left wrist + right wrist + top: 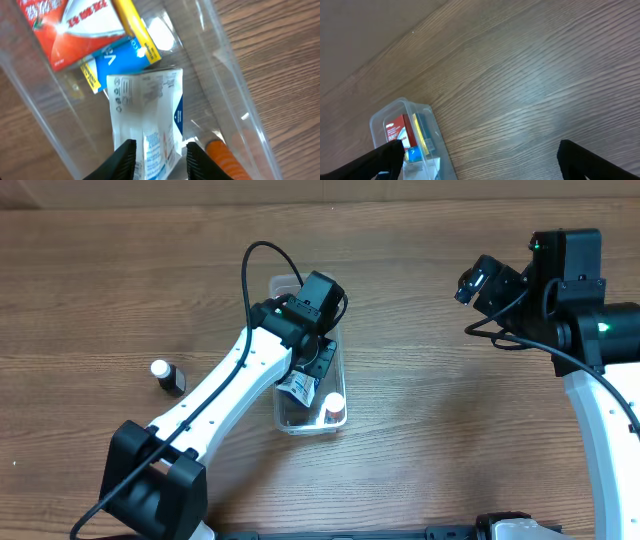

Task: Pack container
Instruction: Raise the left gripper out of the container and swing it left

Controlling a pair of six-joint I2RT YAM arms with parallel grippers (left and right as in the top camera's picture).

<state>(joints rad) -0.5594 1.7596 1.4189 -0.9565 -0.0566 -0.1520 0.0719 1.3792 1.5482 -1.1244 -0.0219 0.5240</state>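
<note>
The left gripper (161, 159) is lowered into the container (240, 100), with one finger on each side of the lower end of a white printed packet (145, 110). The fingers (125, 160) sit just beside the packet's edges. Whether they are pressing on it or have let go cannot be told from these views.

The container is a clear, long, narrow bin with rounded corners. It stands on the table (450, 430) a little left of centre, with its long axis running away from the robot.

Contents, as seen in the left wrist view:
- the white packet is tilted up;
- a blue box (120, 62) lies beyond the packet;
- a red-and-white box (70, 25) lies further toward the far end;
- a yellow strip-shaped item (137, 30) lies tilted across the blue box;
- an orange bottle (227, 157) is near the right-hand wall, beside the right finger.

Outside the container, a small dark bottle with a white cap (168, 376) rests on the table, well to the left of the bin.

The right gripper (480, 150) is raised over bare table, well apart from the container on its right. Its jaws are spread wide and nothing is between them.
</note>
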